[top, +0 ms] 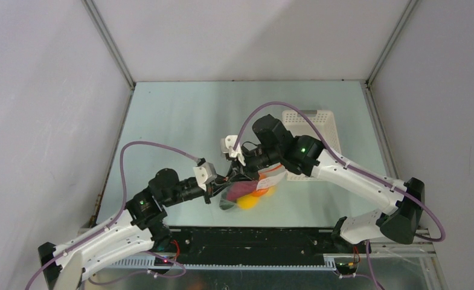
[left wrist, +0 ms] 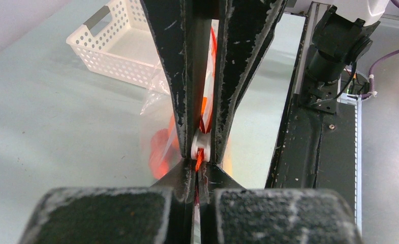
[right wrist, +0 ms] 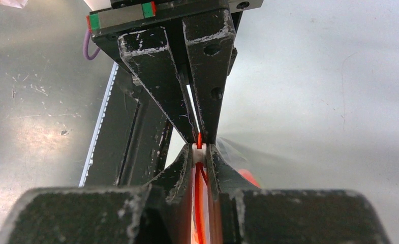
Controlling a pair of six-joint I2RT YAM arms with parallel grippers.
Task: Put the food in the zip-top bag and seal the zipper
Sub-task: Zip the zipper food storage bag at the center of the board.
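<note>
Clear zip-top bag (top: 229,199) bulging with purple, orange, yellow food (top: 247,200); zipper (right wrist: 200,203) orange-red.

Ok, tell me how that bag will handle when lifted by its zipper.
Probably floppy: the bag wrinkles and drapes under the zipper, which the left gripper and right gripper pinch. Likely bottom-heavy, as the food clumps together. The clear film looks smooth, so it may slip if a pinch loosens.
</note>
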